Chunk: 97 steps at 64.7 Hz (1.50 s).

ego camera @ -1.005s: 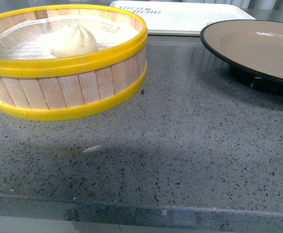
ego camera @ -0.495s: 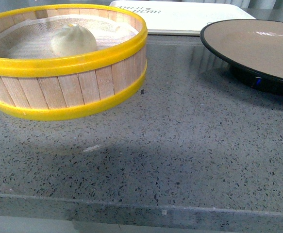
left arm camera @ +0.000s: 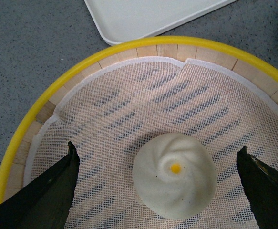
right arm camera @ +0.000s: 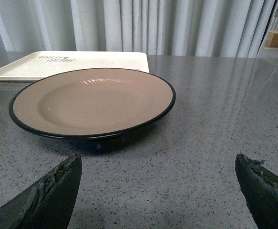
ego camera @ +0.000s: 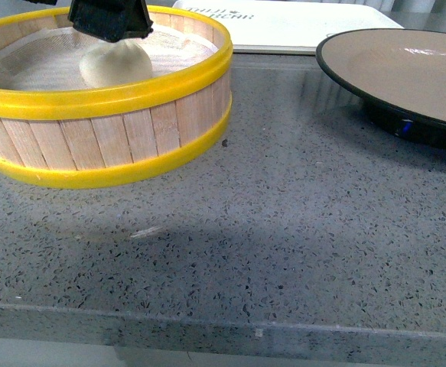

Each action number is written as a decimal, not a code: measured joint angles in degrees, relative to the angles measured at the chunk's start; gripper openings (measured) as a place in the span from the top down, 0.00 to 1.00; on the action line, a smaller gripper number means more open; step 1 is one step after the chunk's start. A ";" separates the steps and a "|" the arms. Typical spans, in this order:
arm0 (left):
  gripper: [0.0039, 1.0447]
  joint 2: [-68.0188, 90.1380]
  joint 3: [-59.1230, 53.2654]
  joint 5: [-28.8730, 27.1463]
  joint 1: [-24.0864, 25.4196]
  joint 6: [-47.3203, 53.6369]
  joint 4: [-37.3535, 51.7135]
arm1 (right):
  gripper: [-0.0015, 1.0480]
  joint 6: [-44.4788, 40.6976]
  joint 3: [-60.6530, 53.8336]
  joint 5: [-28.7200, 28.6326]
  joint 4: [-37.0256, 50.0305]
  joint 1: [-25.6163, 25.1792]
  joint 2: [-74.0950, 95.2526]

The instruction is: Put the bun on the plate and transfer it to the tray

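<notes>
One bun (left arm camera: 174, 181) in basket (left arm camera: 38, 114), counter (ego camera: 284, 229) 10 o'clock | left tool (left arm camera: 157, 148) spread wide, straddling bun | lower centred, close softly below pleats | right tool (right arm camera: 158, 157) released, facing plate (right arm camera: 91, 100)

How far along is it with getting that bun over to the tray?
Nothing is finished yet. The bun sits in the steamer basket. In hand: the left gripper hangs open over it, jaws either side, not touching. The right gripper is open, facing the plate, which is bare; so is the tray. To do: grasp, plate, move to tray.
</notes>
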 joint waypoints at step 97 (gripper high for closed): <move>0.97 2.60 0.63 -1.66 -3.21 4.17 -0.96 | 0.09 0.00 0.00 0.00 0.00 0.00 0.00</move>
